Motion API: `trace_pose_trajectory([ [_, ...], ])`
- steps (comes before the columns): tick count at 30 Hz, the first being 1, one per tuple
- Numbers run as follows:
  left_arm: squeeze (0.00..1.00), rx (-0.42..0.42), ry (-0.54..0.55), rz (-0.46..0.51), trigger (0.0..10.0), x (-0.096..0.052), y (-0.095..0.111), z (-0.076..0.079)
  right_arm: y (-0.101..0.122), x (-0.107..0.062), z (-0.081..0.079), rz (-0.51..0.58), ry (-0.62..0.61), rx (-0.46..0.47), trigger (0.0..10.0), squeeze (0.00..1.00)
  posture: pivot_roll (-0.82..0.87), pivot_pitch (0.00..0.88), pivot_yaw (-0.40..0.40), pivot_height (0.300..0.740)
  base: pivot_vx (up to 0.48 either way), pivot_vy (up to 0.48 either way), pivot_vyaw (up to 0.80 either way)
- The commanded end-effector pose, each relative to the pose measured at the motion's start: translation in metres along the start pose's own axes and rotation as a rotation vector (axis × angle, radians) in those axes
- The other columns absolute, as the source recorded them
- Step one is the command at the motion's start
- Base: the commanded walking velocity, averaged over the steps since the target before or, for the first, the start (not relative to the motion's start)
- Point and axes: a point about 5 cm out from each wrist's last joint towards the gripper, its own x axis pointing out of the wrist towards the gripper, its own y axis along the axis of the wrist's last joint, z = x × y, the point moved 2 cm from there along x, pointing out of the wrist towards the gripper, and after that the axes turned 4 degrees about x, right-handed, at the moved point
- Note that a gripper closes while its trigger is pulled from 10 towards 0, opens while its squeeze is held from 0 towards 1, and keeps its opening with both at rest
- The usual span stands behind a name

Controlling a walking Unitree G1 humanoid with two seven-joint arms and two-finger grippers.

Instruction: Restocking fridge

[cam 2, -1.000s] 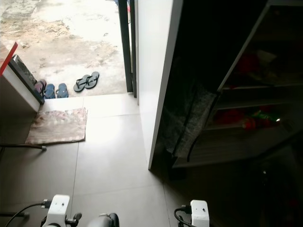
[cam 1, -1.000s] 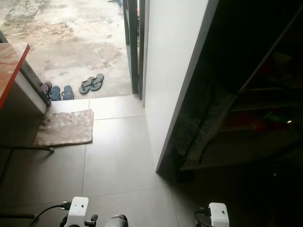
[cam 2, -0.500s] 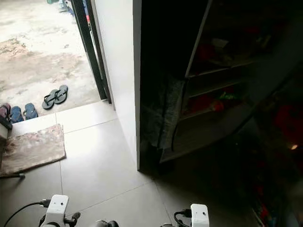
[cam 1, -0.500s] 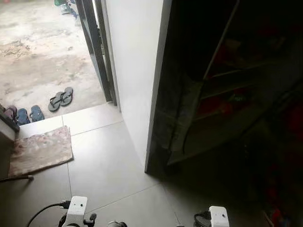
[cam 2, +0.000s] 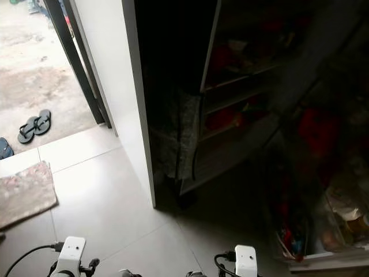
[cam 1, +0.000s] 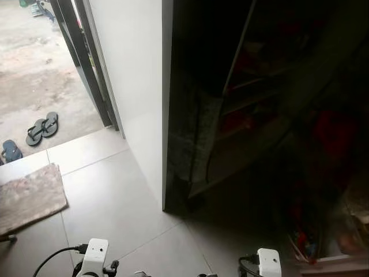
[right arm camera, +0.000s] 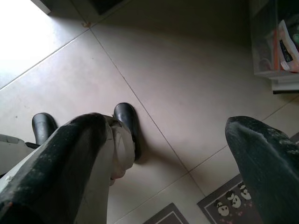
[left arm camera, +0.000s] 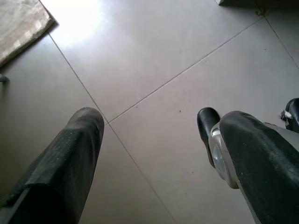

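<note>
Grey floor tiles (cam 1: 109, 202) run past a white wall (cam 1: 135, 86) toward dim shelving (cam 2: 242, 98); no fridge is identifiable yet. Best to turn slowly toward the storage bin (right arm camera: 275, 42), left gripper (left arm camera: 149, 154) and right gripper (right arm camera: 163, 154) both spread, empty.

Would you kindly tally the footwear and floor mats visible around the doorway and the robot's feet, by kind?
Dark flip-flops outside the door: 2
Blue sandal at the frame's edge: 1
Beige doormat: 1
Panda-print mats: 2
Total: 6
</note>
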Motion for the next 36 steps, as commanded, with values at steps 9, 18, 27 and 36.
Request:
trace_pose_trajectory([
  [9,0.00,0.018,-0.019,-0.027,10.0,-0.002,-0.008,0.005,-0.008,-0.002,0.007,-0.018,-0.028,0.037,10.0,0.00,0.01,0.173,-0.049,0.740,0.000,0.000,-0.71],
  [18,0.00,0.015,-0.019,-0.027,10.0,-0.002,-0.008,0.006,-0.006,-0.002,0.009,-0.012,-0.039,0.042,10.0,0.00,0.01,0.173,-0.051,0.740,0.000,0.000,-0.71],
  [27,0.00,0.016,-0.020,-0.026,10.0,-0.002,-0.008,0.006,-0.002,-0.002,0.011,0.008,-0.054,0.056,10.0,0.00,0.02,0.172,-0.049,0.740,0.000,0.000,-0.56],
  [36,0.00,0.024,-0.020,-0.029,10.0,-0.002,-0.009,0.005,-0.001,-0.007,0.044,0.049,-0.272,0.231,10.0,0.00,0.02,0.172,-0.045,0.740,0.000,0.000,0.00],
])
